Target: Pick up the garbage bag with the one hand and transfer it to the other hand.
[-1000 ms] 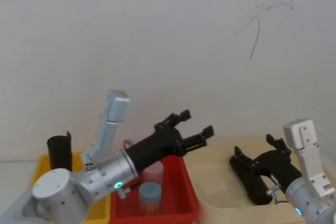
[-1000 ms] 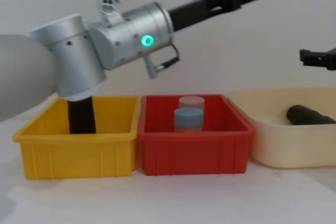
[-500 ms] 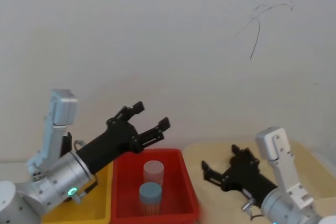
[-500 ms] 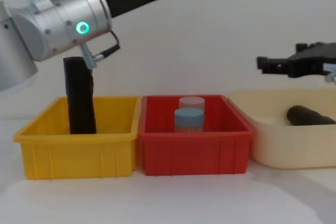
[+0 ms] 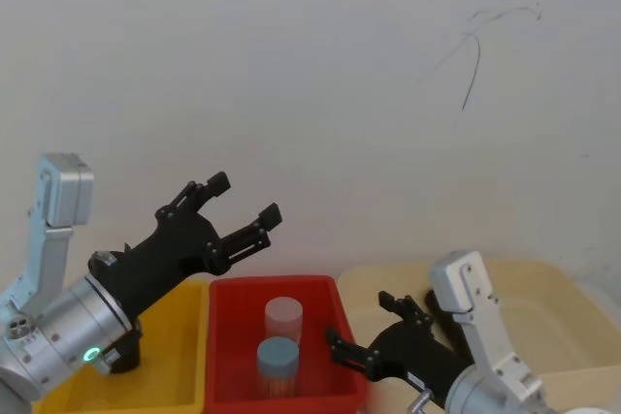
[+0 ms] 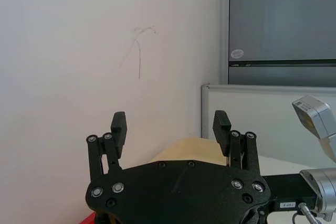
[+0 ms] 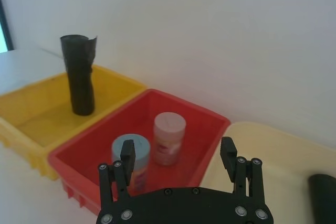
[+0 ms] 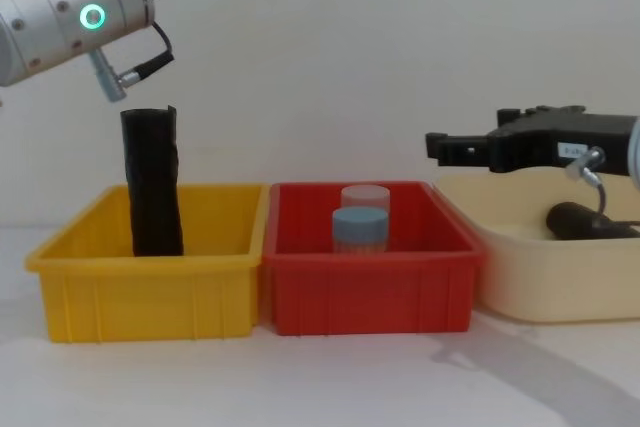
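Now my left hand [image 5: 245, 197] has swung leftward toward the garbage bag [image 8: 152, 182] at lower left; my right hand [image 5: 361, 322] has followed. Both jaws are released, so pickup is pending.

This looks like a robotics test room, not a home or a shop. A bare white wall [image 5: 291, 65] with a thin dark scribble mark [image 5: 473, 50] backs a plain white surface [image 8: 320, 377]. On it three plastic bins stand in a tidy row, close side by side: a yellow bin [image 8: 150, 297], a red bin [image 8: 370, 297] and a cream bin [image 8: 540, 287]. A silver-grey left arm [image 8: 50, 7] with a green glowing ring [image 8: 92, 16] carries the left gripper [image 5: 245, 197] above the bins, and the right gripper [image 5: 357, 319] hangs over them too. Off to one side are a white-framed board [image 6: 262, 119] and a dark grey panel [image 6: 283, 19] bearing a small round sticker [image 6: 237, 53].
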